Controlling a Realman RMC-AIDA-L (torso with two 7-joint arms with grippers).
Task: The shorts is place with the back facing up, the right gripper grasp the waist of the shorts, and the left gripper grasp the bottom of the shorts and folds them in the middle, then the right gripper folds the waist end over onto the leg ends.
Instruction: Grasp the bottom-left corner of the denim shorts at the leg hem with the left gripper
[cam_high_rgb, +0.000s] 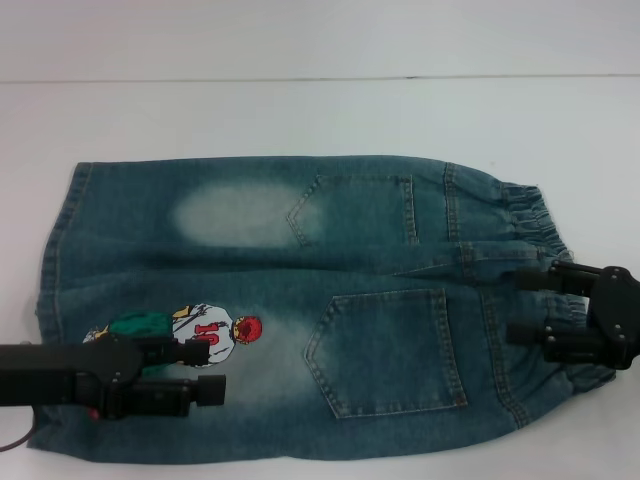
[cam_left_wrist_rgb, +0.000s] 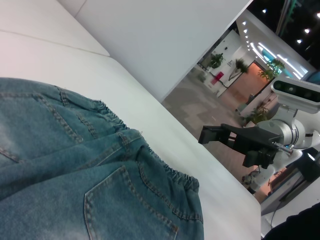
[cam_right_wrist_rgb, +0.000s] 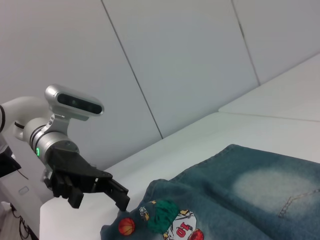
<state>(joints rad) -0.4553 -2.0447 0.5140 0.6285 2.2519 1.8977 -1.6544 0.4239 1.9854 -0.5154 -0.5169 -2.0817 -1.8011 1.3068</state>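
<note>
The denim shorts (cam_high_rgb: 300, 300) lie flat on the white table, back pockets up, with the puckered waist (cam_high_rgb: 535, 215) to the right and the leg hems (cam_high_rgb: 52, 265) to the left. My left gripper (cam_high_rgb: 205, 370) hovers over the near leg beside the cartoon print (cam_high_rgb: 205, 335), its fingers open and pointing toward the waist. The right wrist view shows this left gripper (cam_right_wrist_rgb: 117, 195) just off the hem by the print (cam_right_wrist_rgb: 175, 227). My right gripper (cam_high_rgb: 522, 305) is open at the near part of the waist, both prongs above the band. The left wrist view shows the right gripper (cam_left_wrist_rgb: 215, 135) beyond the waist (cam_left_wrist_rgb: 170, 172).
The white table (cam_high_rgb: 320, 110) runs back to a pale wall, its far edge a little behind the shorts. In the left wrist view the table's side edge (cam_left_wrist_rgb: 235, 200) drops off just past the waist.
</note>
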